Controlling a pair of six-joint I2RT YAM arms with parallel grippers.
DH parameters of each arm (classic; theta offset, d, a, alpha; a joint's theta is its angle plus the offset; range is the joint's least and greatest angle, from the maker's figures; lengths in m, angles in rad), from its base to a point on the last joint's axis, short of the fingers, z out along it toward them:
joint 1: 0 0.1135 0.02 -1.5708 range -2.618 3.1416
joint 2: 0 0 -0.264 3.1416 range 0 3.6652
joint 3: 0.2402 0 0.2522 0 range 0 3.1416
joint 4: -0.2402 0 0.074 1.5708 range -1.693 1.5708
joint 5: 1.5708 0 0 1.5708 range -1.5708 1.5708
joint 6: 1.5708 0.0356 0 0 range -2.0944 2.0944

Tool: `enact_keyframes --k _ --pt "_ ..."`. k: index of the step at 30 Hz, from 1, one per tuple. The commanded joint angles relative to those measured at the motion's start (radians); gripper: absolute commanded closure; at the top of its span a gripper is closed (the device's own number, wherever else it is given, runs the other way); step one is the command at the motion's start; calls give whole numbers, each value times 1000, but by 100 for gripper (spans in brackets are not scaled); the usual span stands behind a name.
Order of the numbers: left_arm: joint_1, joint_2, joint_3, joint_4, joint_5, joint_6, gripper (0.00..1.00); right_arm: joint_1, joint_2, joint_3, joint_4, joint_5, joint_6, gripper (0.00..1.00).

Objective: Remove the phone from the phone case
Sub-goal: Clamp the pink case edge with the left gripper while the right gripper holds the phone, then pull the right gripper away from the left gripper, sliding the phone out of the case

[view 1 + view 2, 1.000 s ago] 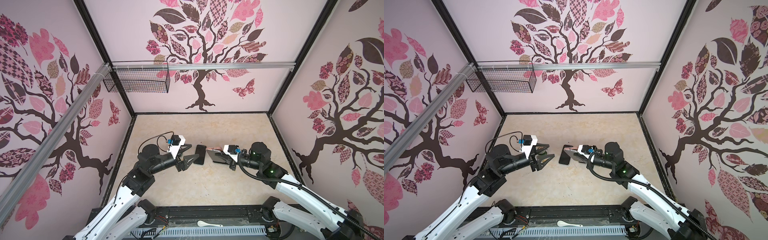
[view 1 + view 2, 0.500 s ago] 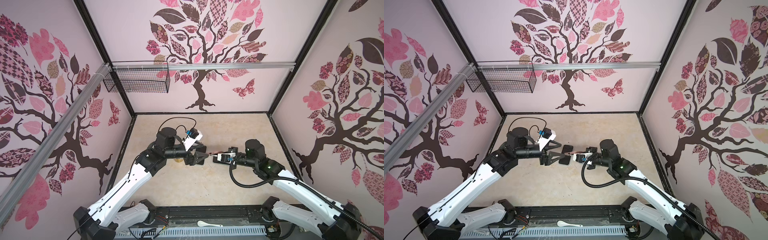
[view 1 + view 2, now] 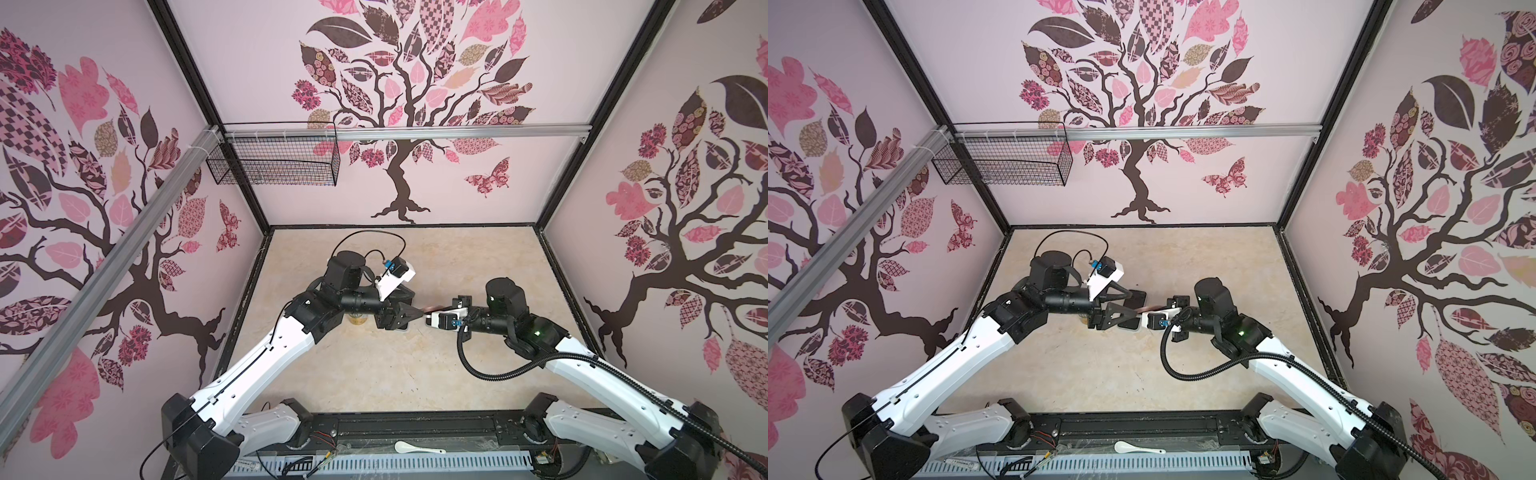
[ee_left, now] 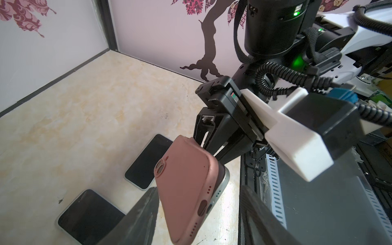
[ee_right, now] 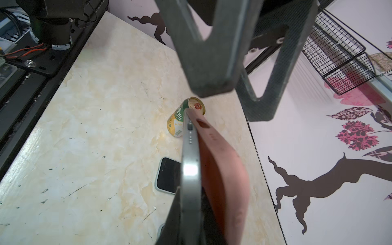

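Pink phone case [image 4: 186, 191], camera cutout showing, aloft and tilted. Silver-edged phone [image 5: 190, 169] stands proud along one side.

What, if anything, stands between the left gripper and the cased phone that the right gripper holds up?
Nothing visible does. The left gripper is open, its fingers right at the free end of the phone case, which the right gripper holds in the air. Two bare phones and a can sit on the table below.

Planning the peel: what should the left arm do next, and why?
Probably close the left gripper on the free end of the pink case: its jaws stand open there, the right gripper holds the other end, and the phone shows one edge peeled free.
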Motion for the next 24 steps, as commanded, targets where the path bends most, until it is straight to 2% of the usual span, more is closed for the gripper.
enact_keyframes --k 1,15,24 --pt "-30 8 41 -26 -24 33 37 10 3 46 32 -14 6 100" --pt "-54 70 76 -63 -71 52 44 14 12 48 45 -24 14 100" --pt "-60 67 65 -62 -179 53 51 30 14 48 38 -19 3 100"
